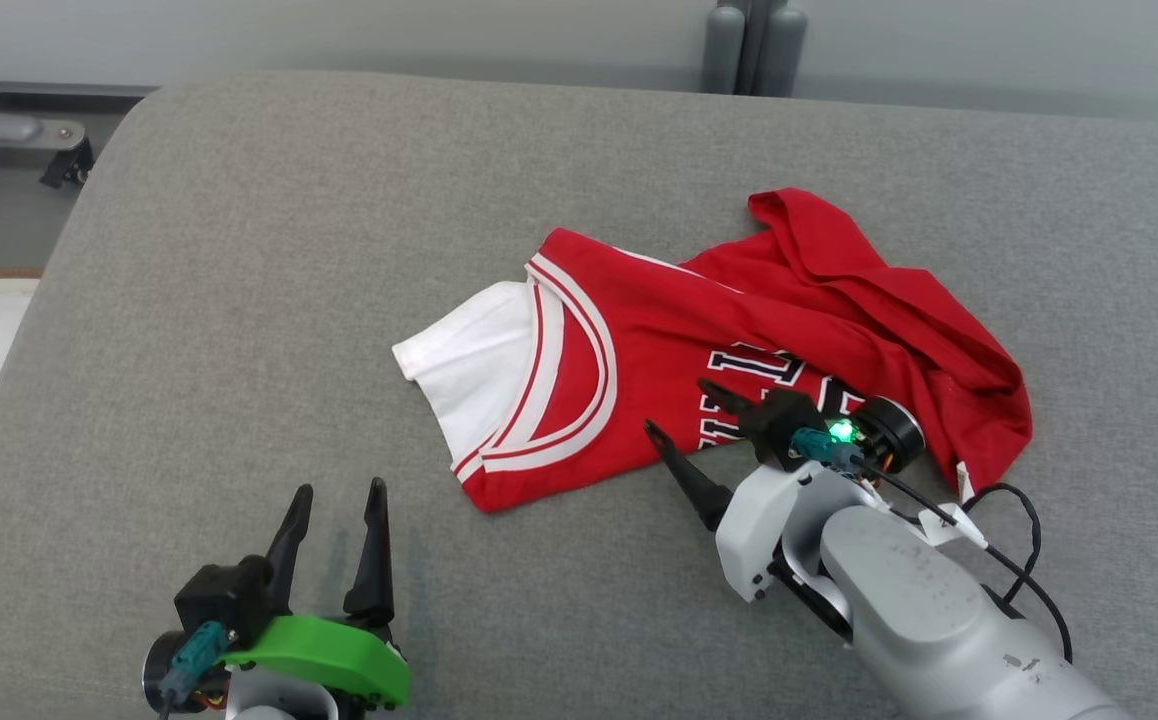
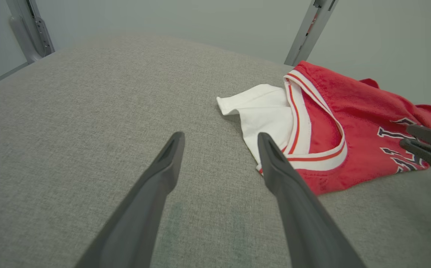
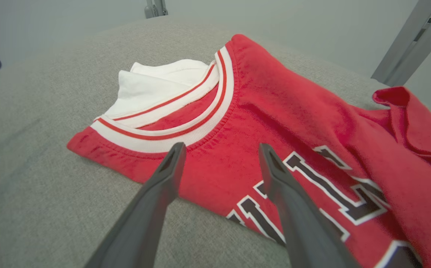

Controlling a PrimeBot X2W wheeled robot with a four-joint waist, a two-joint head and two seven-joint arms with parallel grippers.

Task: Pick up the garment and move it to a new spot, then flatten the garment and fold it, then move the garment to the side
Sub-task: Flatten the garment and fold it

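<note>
garment [image 1: 679, 360] | crumpled on the grey cushion [image 1: 239, 300], near hem right under the right end effector [image 1: 677, 407], ahead-right of the left end effector [image 1: 340, 490] | both spread wide, holding nothing | looks soft, light, floppy, will probably bunch | I'd pinch the hem or the striped trim [image 1: 607, 372]

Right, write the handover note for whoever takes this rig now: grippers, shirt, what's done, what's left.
Left gripper: open, empty, over bare cushion, left of the shirt.
Right gripper: open, empty, at the shirt's near edge by the lettering; no grip.
Shirt: rumpled mid-cushion, right part bunched up.
Done: nothing evident; shirt neither flat nor folded.
Left: pick up, move, flatten, fold, set aside.
</note>
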